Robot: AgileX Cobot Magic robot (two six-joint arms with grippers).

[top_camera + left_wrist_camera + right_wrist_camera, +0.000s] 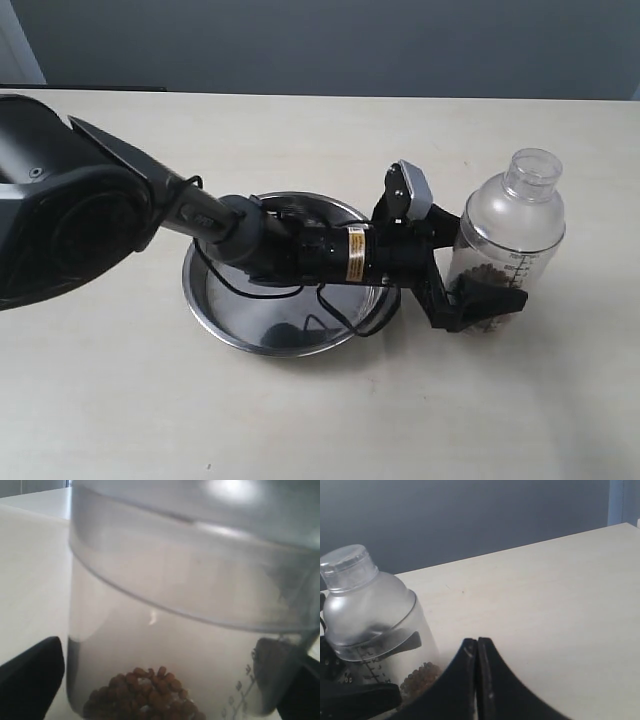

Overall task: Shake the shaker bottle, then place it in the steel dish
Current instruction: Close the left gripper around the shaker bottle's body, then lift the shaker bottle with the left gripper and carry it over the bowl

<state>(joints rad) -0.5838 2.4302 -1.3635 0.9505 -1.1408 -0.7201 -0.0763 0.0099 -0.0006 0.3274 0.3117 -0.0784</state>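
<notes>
While left fingers (492, 299) are open around it, the clear plastic shaker bottle (512, 225) is upright beside the round steel dish (200, 295). Right fingers (460, 685) touch, empty.

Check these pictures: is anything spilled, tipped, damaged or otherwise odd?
Nothing stands out: the shaker bottle stands upright beside the steel dish, cap on, with its brown beads all inside. No spill or damage shows.

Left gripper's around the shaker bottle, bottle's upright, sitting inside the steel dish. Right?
Not inside. The exterior view shows the shaker bottle upright beside the steel dish, outside its rim. The left gripper is around it, as you said.
</notes>
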